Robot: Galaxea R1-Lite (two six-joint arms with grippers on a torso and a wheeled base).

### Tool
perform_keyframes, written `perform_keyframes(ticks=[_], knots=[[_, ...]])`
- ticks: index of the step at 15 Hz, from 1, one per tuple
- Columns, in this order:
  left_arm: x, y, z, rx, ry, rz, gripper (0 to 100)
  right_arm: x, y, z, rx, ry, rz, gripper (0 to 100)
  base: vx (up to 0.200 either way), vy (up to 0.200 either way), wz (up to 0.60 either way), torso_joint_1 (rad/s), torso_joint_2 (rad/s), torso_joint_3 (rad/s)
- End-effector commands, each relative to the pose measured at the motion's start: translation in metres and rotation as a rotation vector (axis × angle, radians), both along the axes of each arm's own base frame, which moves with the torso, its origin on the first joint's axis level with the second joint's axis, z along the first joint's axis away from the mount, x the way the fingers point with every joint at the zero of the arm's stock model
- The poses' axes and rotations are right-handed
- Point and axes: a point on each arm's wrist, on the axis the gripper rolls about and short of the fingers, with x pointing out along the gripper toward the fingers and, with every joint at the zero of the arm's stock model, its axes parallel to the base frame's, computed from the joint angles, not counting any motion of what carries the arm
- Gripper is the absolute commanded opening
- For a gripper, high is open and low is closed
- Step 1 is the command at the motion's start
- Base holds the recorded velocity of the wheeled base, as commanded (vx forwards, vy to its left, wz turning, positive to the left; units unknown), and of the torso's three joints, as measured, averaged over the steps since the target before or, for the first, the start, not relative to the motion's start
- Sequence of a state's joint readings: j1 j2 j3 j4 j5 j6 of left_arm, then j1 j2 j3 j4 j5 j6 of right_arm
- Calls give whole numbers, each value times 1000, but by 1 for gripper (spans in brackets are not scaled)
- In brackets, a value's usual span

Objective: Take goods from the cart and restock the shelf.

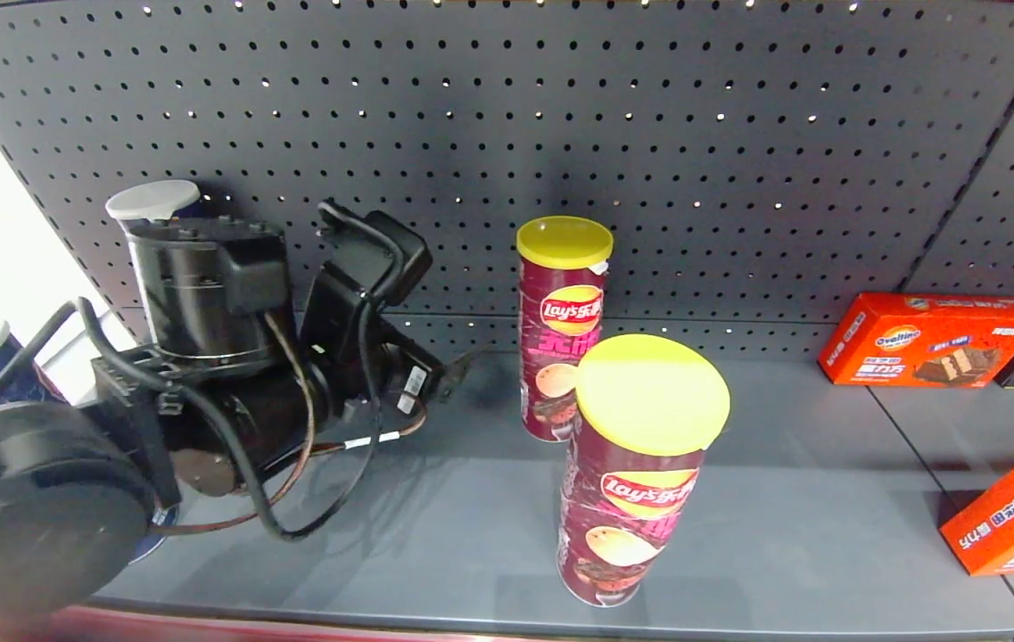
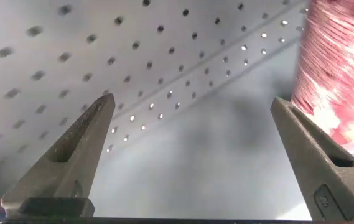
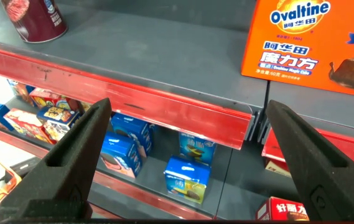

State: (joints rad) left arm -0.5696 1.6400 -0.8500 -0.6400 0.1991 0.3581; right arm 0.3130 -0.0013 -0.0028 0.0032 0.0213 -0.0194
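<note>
Counting two maroon cardboard chip tubes, yellow plastic lids, snack pictures on sides: rear tube [image 1: 562,330] upright close to dark perforated metal back panel [image 1: 471,116]; front tube [image 1: 636,481] upright farther out from panel. Two orange rectangular cartons: first carton [image 1: 926,339] against panel, second carton [image 1: 1010,522] farther out. My left gripper [image 2: 193,102] spread wide, empty, facing panel beside rear tube. My right gripper [image 3: 189,106] spread wide, empty.

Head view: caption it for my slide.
Black left arm over grey metal shelf, beside a yellow-lidded maroon chip can, a second matching can nearer.
</note>
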Motion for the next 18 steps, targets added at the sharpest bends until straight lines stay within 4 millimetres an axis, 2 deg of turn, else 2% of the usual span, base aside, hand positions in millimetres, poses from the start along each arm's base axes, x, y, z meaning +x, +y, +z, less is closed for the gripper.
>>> perform_keyframes(ticks=[1, 3, 5, 8, 11, 16, 18], knots=[[-34, 18, 13, -24, -39, -13, 100, 0, 0, 0, -1, 1, 0, 100, 0, 0, 0, 0, 0, 0], [-64, 32, 7, -22, -34, -36, 100, 0, 0, 0, -1, 1, 0, 100, 0, 0, 0, 0, 0, 0], [-108, 58, -11, -11, -18, -55, 100, 0, 0, 0, -1, 1, 0, 100, 0, 0, 0, 0, 0, 0], [-155, 93, -41, -7, -8, -47, 100, 0, 0, 0, -1, 1, 0, 100, 0, 0, 0, 0, 0, 0], [-190, 118, -70, -17, -19, -40, 100, 0, 0, 0, -1, 1, 0, 100, 0, 0, 0, 0, 0, 0], [-229, 147, -98, -13, -25, 21, 100, 0, 0, 0, -1, 1, 0, 100, 0, 0, 0, 0, 0, 0], [-259, 167, -123, -12, -31, 85, 100, 0, 0, 0, -1, 1, 0, 100, 0, 0, 0, 0, 0, 0]])
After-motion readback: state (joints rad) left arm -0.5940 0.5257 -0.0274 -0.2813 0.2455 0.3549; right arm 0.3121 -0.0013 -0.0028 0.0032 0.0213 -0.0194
